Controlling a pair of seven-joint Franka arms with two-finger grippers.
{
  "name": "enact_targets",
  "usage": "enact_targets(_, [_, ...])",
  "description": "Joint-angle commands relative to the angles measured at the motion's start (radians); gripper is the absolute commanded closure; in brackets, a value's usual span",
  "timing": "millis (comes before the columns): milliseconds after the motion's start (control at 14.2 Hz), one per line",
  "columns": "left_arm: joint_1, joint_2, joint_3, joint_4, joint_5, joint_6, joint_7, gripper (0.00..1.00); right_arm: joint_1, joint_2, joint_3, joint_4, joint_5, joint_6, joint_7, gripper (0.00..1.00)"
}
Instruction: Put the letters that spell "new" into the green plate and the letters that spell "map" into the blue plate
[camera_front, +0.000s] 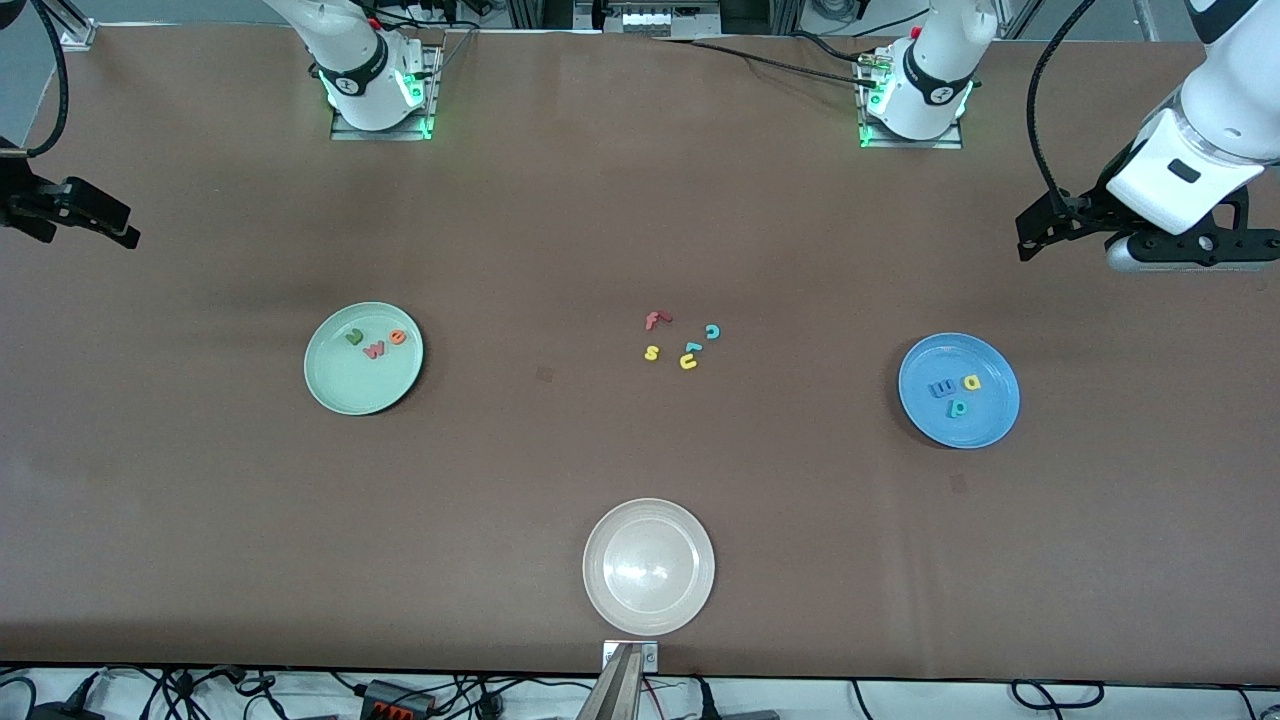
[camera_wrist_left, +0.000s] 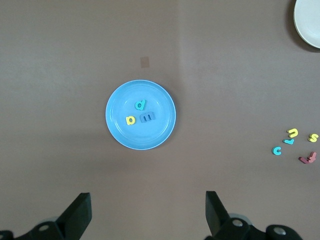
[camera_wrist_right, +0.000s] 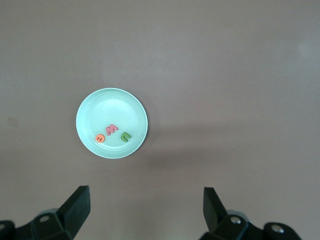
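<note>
Currently, both words appear sorted. The green plate (camera_front: 340, 392) sits at mid-height of the front view toward the right arm's end of the table. It holds the dark green n (camera_front: 353, 337), the pinkish-red w (camera_front: 374, 350) and the orange e (camera_front: 397, 337), grouped in the part of the plate toward the top of the frame. The blue plate (camera_front: 990, 420) sits slightly lower in the frame toward the left arm's end, holding the blue m (camera_front: 942, 388), the yellow a (camera_front: 971, 382) and the teal p (camera_front: 957, 407).

The left gripper (camera_wrist_left: 148, 212) hangs high, near the blue plate, fingers spread wide and empty. The right gripper (camera_wrist_right: 145, 209) hangs likewise near the green plate, fingers apart, holding nothing.

Probable faults from here:
- A further pick. The spare letters (camera_front: 682, 342) at frame centre include a yellow u and s and a teal c, close in colour to the sorted letters. Moving one would spoil a word.
- A low descent. Fingers brushing a rim could tip a light plate and scatter the foam letters.
- The whitish plate (camera_front: 600, 590) at lower centre is no target.
</note>
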Motion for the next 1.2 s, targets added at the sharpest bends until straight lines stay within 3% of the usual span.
enact_targets(0, [0.006,0.011,-0.001,0.029,-0.019,-0.024,0.001,0.00,-0.010,-0.016,0.010,-0.019,-0.011,-0.007,-0.016,0.00])
enact_targets(1130, [0.012,0.013,-0.001,0.029,-0.017,-0.024,0.010,0.00,-0.012,0.013,0.010,-0.018,-0.021,0.015,-0.015,0.00])
